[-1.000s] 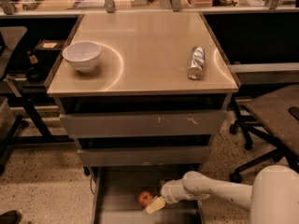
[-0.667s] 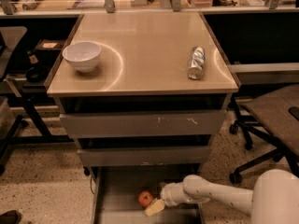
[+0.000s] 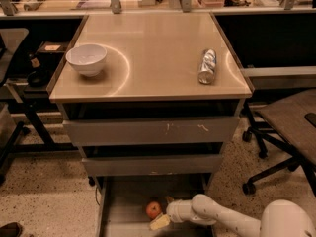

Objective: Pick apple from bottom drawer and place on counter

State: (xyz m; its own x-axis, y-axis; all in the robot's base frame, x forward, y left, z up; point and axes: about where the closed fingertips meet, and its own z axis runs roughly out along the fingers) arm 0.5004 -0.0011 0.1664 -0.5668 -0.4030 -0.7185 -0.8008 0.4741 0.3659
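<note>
The apple (image 3: 153,210) lies on the floor of the open bottom drawer (image 3: 122,204), near its middle and well below the tabletop (image 3: 158,53). The gripper (image 3: 164,212) is down inside the drawer just to the apple's right, with the white arm (image 3: 224,220) reaching in from the right. The jaws look spread, one pale finger below the apple and the other above it, and neither is clearly pressing on it. The apple is likely light, firm and smooth-skinned, so it may roll or slip out sideways if pinched off-centre. The safest hold is probably across its widest part, with the pads on opposite sides and moderate force to avoid bruising it. On the tabletop a bowl (image 3: 86,59) stands at the left and a can (image 3: 207,66) lies at the right, with bare surface between them for setting the apple down.
</note>
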